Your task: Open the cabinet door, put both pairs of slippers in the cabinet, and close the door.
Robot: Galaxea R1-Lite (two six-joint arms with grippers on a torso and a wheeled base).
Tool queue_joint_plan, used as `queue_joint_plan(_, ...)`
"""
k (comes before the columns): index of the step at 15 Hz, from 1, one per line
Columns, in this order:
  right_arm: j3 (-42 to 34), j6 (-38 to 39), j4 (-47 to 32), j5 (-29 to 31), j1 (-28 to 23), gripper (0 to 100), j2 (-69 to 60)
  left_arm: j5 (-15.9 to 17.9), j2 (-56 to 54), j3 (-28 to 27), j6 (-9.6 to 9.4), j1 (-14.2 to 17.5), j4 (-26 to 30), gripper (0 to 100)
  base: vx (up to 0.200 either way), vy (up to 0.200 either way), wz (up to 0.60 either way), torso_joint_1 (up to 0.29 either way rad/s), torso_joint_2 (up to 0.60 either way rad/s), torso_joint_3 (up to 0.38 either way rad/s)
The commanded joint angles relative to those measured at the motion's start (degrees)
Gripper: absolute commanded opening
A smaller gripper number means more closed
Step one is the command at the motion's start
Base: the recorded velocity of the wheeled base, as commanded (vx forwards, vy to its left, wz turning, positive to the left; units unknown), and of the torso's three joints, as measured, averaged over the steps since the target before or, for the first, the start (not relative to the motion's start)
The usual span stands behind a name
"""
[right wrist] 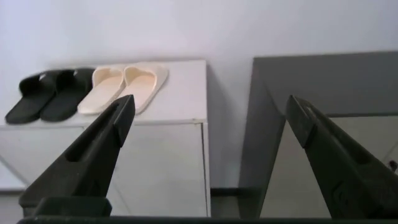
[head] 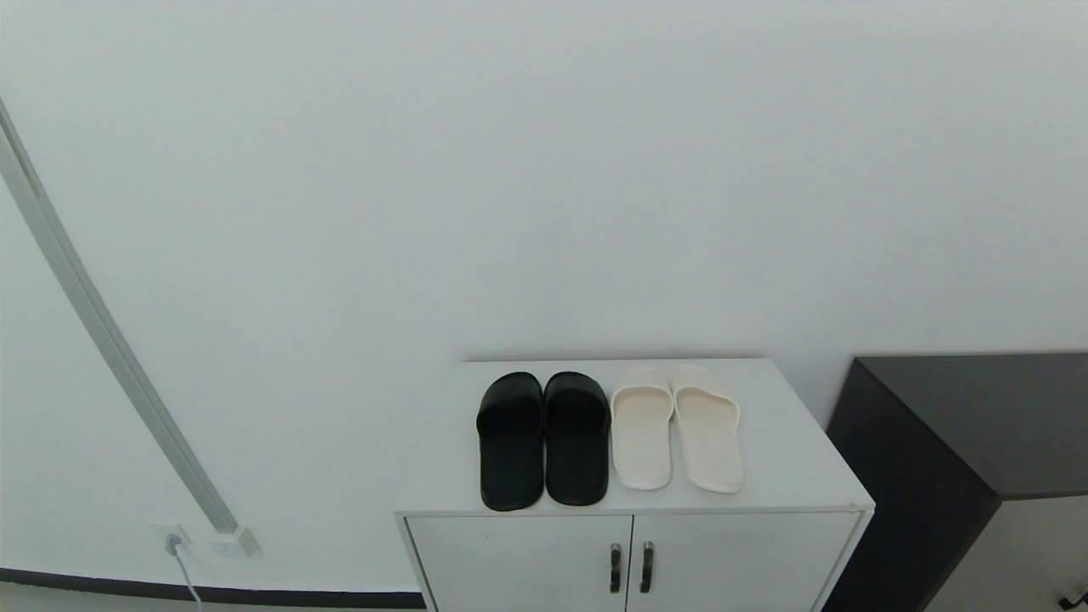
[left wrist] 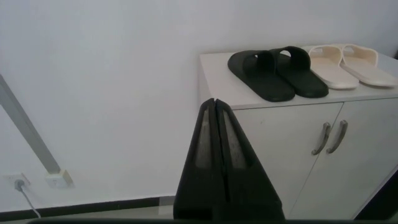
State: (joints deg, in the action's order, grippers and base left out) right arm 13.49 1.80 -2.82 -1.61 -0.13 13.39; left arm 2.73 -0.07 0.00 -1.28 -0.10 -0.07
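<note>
The left gripper is hanging with its 2 black fingers pressed flat together, gripping nothing. The right gripper is holding its 2 black fingers spread wide, and nothing is sitting between them. Both are hovering in front of the low white 2-door cabinet, apart from it.

The cabinet's 2 flat white doors are standing shut and meeting at the middle, where 2 dark vertical bar handles are sitting side by side.

On the cabinet's top, the pair of black moulded slide slippers is lying on the robot's left. The pair of cream moulded slide slippers is lying just beside it on the right — all 4 are lined up with heels toward the front edge and toes toward the wall.

A dark grey box-shaped unit is standing near the cabinet's right side. Behind everything, a plain white wall is rising. A grey cable conduit is slanting down it to a white socket with a plug near the floor.
</note>
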Motion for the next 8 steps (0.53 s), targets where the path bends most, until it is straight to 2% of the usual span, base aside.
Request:
queue_joint_plan(1,2.5,-0.49,2.64,-4.02,0.13,100,15.35,-0.01,0.07,-0.09,0.58,0.01,-0.01,0,0.0,0.0,0.0,0.0,0.0,0.0)
queue_joint_plan(3,2.94,-0.22,9.67,-4.37,2.24,100,24.67,-0.01,0.07,-0.09,0.66,0.01,-0.01,0,0.0,0.0,0.0,0.0,0.0,0.0)
queue_joint_plan(5,4.08,0.13,15.74,-3.66,6.46,100,32.49,-0.01,0.07,-0.09,0.66,0.01,-0.01,0,0.0,0.0,0.0,0.0,0.0,0.0)
queue_joint_plan(8,8.48,3.56,19.78,2.75,15.08,100,40.58,-0.09,0.07,-0.09,0.66,0.01,-0.01,0,0.0,0.0,0.0,0.0,0.0,0.0)
